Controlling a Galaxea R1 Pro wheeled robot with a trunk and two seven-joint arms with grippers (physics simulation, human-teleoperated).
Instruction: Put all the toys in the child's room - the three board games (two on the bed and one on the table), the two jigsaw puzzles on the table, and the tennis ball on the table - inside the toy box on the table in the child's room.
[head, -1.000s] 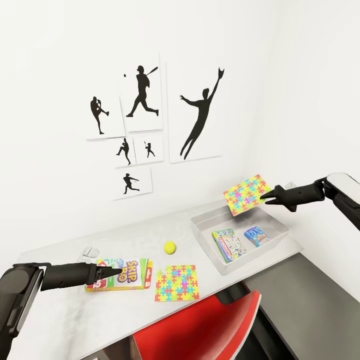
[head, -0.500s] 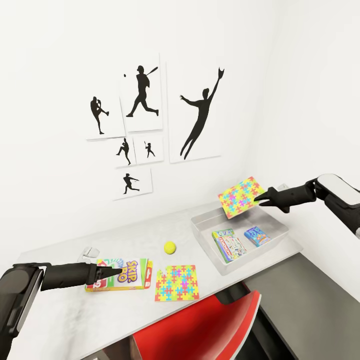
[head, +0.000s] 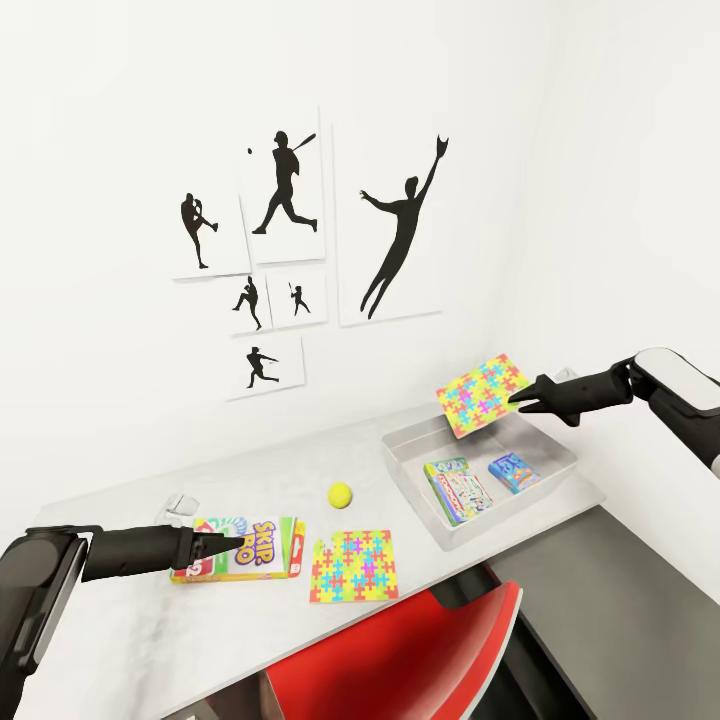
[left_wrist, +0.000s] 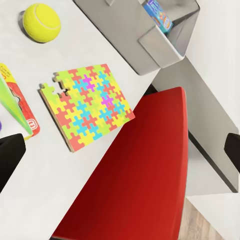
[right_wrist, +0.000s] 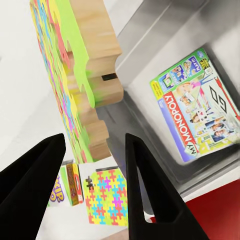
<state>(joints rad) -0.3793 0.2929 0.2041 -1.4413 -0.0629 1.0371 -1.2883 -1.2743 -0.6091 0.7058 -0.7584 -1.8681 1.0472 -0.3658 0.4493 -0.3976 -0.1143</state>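
At the left, the left gripper (head: 232, 545) rests low over the SKIP-BO box (head: 245, 549) lying flat on the table (head: 120, 620); whether its fingers are spread or pinched on the box I cannot tell. Just right of the box lies one jigsaw puzzle (head: 354, 566), with the tennis ball (head: 340, 494) a little farther back. Right again sits the toy box (head: 410, 440), the green board game (head: 457, 489) and the blue one (head: 514, 472) already lying inside. Above its far rim the right gripper (head: 520, 401) pinches the edge of the second jigsaw puzzle (head: 482, 394), held tilted (its wooden backing shows up close). This looks like the drop-off step: the next move calls for lowering the square over the open bin, then letting go.
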